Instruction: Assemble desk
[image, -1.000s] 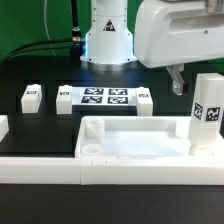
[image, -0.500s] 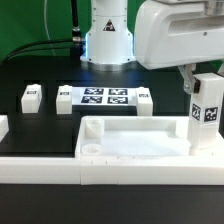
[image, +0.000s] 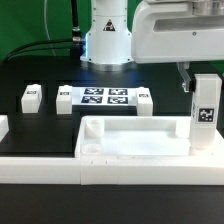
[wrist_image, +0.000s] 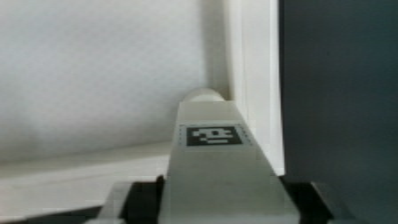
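My gripper (wrist_image: 217, 196) pinched the short square white plastic leg (image: 205, 112) near its top. It seemed light, stiff and slick; its flat opposite faces suited gripping.

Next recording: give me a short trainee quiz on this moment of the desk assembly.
1. True or false: the leg in the jaws is upright.
2. How many loose legs sit beside the marker board?
3. The held leg is at which end of the tabletop? A) the exterior view's left B) the exterior view's right C) the middle
Key: 1 true; 2 three; 3 B.
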